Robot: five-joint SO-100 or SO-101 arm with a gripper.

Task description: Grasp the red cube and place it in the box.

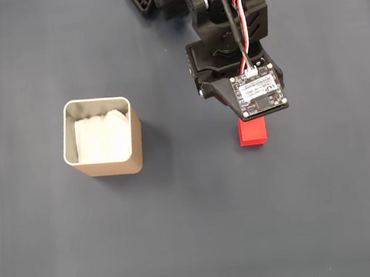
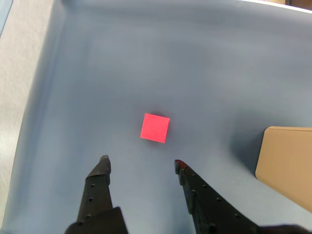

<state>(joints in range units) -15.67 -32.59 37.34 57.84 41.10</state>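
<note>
Presently, in the fixed view, the small bright red cube [image 1: 252, 132] with flat, sharp-edged faces rests on the matte dark grey-blue table surface [image 1: 198, 233], its upper part covered by the black plastic arm [image 1: 228, 29] that reaches in from the top edge. A small circuit board with a white label [image 1: 259, 90] sits on the arm's lower end, fed by a bundle of red, white and black wires [image 1: 243, 34]. The square tan box [image 1: 102, 138] with rounded corners stands upright well apart from the cube, to its left in this view; its thin tan rim and inner walls enclose a crumpled white lining [image 1: 102, 138]. The cube lies outside the box. In the wrist view, the black two-finger gripper [image 2: 140, 164] enters from the bottom edge with its jaws spread wide apart and holding nothing. Both fingers [image 2: 97, 190] have a rough, studded black surface and taper to tips. The red cube shows one smooth, plain square face, slightly rotated, lying on the table just beyond the fingertips and roughly in line with the gap between them, not touching either finger. A flat tan side wall of the box appears at the right edge of this view, apart from the cube. A paler grey strip [image 2: 19, 73] borders the table surface along the left edge.
</note>
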